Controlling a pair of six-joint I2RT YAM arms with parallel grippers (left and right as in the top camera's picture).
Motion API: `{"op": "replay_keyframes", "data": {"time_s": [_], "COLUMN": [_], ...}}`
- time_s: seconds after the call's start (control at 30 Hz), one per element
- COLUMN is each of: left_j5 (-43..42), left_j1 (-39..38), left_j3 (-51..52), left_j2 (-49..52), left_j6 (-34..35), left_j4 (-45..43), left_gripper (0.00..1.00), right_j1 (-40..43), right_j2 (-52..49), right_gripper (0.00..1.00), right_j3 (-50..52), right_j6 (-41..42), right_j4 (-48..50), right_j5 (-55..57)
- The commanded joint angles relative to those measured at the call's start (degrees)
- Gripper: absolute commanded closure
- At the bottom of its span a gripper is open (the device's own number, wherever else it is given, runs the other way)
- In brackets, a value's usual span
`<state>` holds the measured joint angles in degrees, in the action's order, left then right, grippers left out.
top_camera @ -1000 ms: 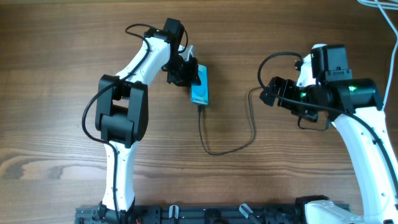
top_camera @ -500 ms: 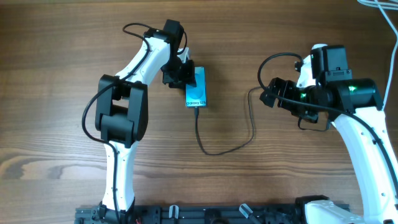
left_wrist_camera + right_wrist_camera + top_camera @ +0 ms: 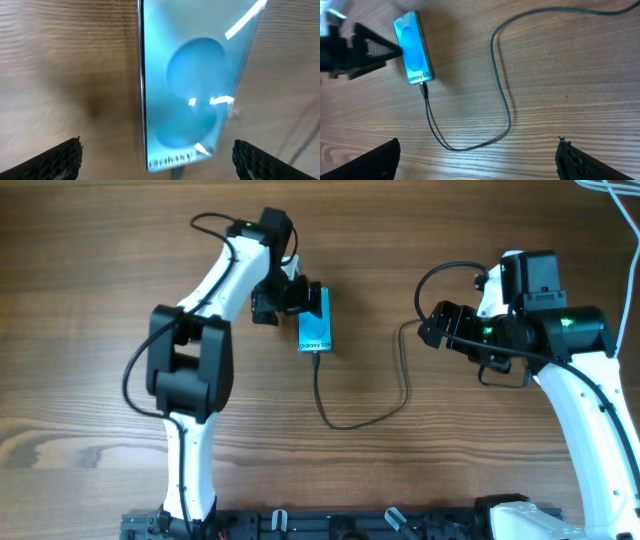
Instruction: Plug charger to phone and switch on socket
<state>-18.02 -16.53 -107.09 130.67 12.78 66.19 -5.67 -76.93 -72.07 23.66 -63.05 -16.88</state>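
Observation:
The phone (image 3: 317, 332) lies flat on the wooden table, turquoise screen up. The charger (image 3: 345, 423), a thin black cable, has its plug tip in the phone's lower end and loops across the table toward the right arm. My left gripper (image 3: 290, 298) hovers over the phone's top end, open, fingers well apart and holding nothing. In the left wrist view the phone (image 3: 195, 85) lies between the spread fingers of the left gripper (image 3: 157, 161). My right gripper (image 3: 435, 326) is open and empty, away to the right. The right wrist view shows the phone (image 3: 413, 47) and charger (image 3: 505, 105). The socket is out of view.
A thick white cord (image 3: 612, 202) crosses the table's far right corner. The right arm's own black cable (image 3: 450, 272) arches above its gripper. The arm bases stand along the table's near edge.
The left gripper has opened and let go of the phone. The phone slid slightly down and left and now rests on the table. The right arm has not moved.

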Motion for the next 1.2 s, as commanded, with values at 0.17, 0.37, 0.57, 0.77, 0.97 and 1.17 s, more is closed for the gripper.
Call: {"op": "replay_keyframes", "data": {"time_s": [0.17,0.37,0.57,0.77,0.97,1.17], "left_j5": [6.2,6.4,6.4,6.4,6.4,6.4], "left_j1": [0.9,0.9,0.9,0.9,0.9,0.9], "left_j3": [-3.8,-3.8,-3.8,-3.8,-3.8,-3.8], "left_j2": [-26.9,-33.4,-33.4,-33.4,-33.4,-33.4], "left_j6": [-0.3,-0.3,-0.3,-0.3,-0.3,-0.3], "left_j4": [0.8,0.9,0.9,0.9,0.9,0.9], "left_gripper": [0.0,0.0,0.0,0.0,0.0,0.0], "right_j1": [1.5,11.3,25.9,32.4,35.3,35.8], "right_j2": [-0.5,-0.5,-1.6,-12.7,-26.5,-35.3], "right_gripper": [0.0,0.0,0.0,0.0,0.0,0.0], "right_j3": [0.4,-0.7,-6.0,-16.9,-19.2,-19.2], "right_j6": [-0.9,0.9,-2.8,-4.0,-4.1,-4.0], "right_j4": [2.9,7.2,5.2,2.1,4.3,8.8], "right_j5": [3.4,5.2,5.0,8.0,11.2,21.3]}}
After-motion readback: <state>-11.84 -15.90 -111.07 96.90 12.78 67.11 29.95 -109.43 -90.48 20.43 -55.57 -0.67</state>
